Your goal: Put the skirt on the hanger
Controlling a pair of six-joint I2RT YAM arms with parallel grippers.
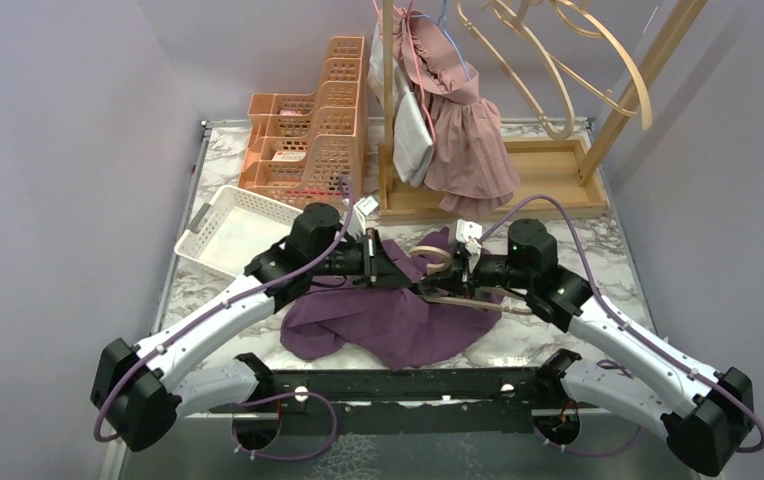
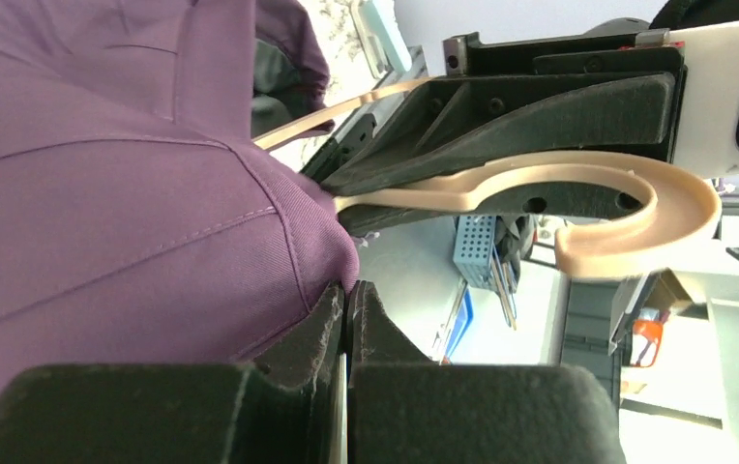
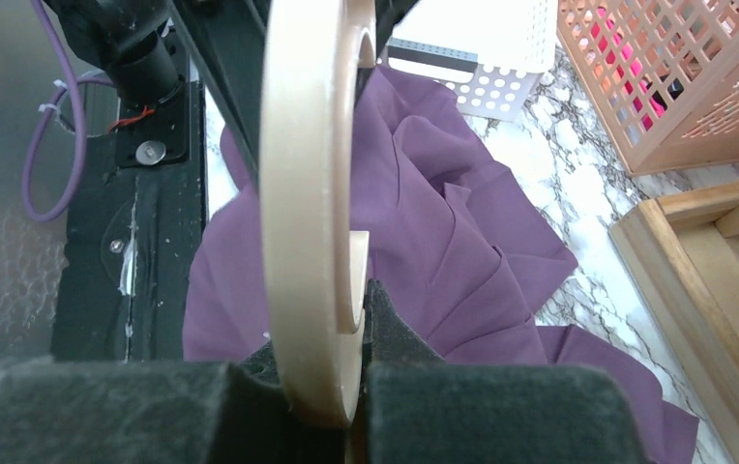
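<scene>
The purple skirt point(image 1: 388, 322) lies crumpled on the marble table between both arms. My left gripper point(image 1: 401, 266) is shut, its tips point(image 2: 349, 287) pinching an edge of the skirt point(image 2: 124, 193), and the cloth is pulled taut toward them. My right gripper point(image 1: 461, 276) is shut on the beige hanger point(image 1: 458, 302), clamping the hook's base point(image 3: 332, 329). In the left wrist view the hanger's hook point(image 2: 636, 208) curves to the right and one arm runs in under the skirt's edge. The right wrist view shows the hanger point(image 3: 308, 174) edge-on above the skirt point(image 3: 443, 242).
Orange lattice baskets point(image 1: 313, 130) and a white basket point(image 1: 233, 225) stand at the back left. A wooden rack point(image 1: 488, 198) with a pink dress point(image 1: 463, 135) and more hangers stands behind the grippers. A black base bar point(image 1: 388, 385) runs along the near edge.
</scene>
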